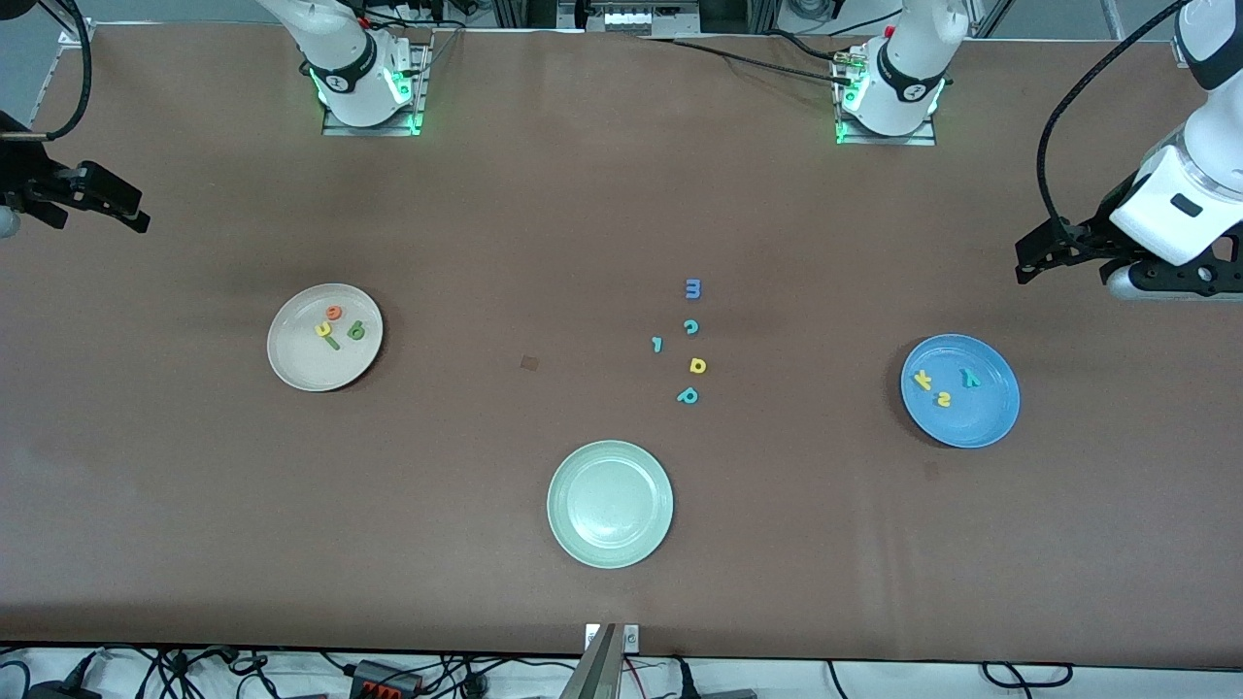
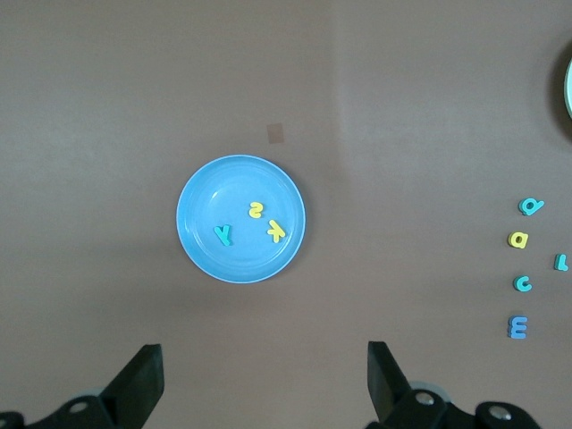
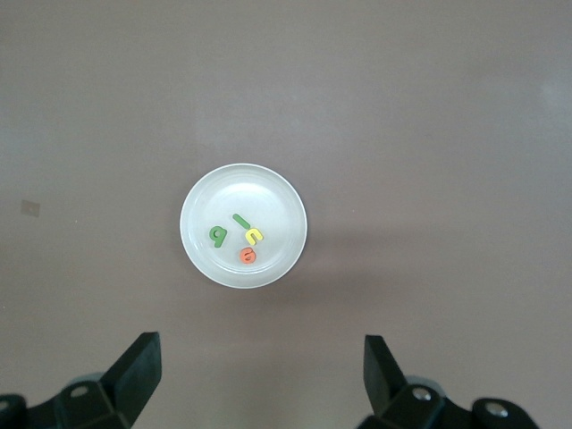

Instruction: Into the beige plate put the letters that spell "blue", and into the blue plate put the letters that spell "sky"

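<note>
In the beige plate [image 1: 291,364]: b, l, u, e [image 1: 333,312] all in. Right end effector [image 3: 259,380] wide, empty, high above it. Blue plate [image 1: 981,422] holds s, k, y [image 1: 969,379]; left end effector [image 2: 264,384] wide, empty, above. Picks still left, I judge.
</note>
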